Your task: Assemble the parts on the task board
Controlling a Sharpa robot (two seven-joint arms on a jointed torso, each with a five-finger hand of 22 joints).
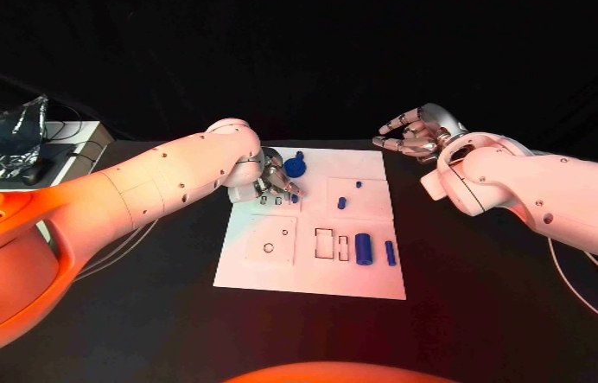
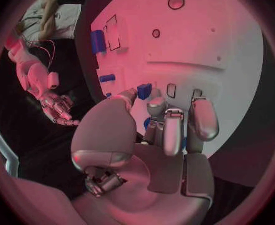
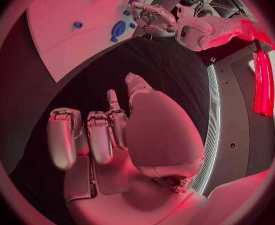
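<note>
Nearest to me, the task board [image 1: 312,266] is lying flat on the black table [image 1: 486,314], its near edge bare. Just beyond that, toward its right side, a large blue cylinder [image 1: 363,249] and a thinner blue bar [image 1: 390,252] are lying side by side, close to the outlined slots [image 1: 333,244]. A small round hole [image 1: 270,247] is sitting in the raised square to their left.

Farther in, a small blue peg [image 1: 341,202] is standing in the middle of the board, and another tiny blue piece [image 1: 359,184] is sitting just past it.

My left hand [image 1: 268,184] is hanging over the board's far left corner, fingers curled down toward a short blue part [image 2: 144,90] by the small slots. I cannot tell whether my fingers are actually clamping anything. My own forearm is covering the board's left edge there. A round blue knob [image 1: 295,167] is standing just beside that hand, at the far edge.

My right hand [image 1: 412,136] is hovering off the board, past its far right corner, over the table, fingers loosely apart and holding nothing.
</note>
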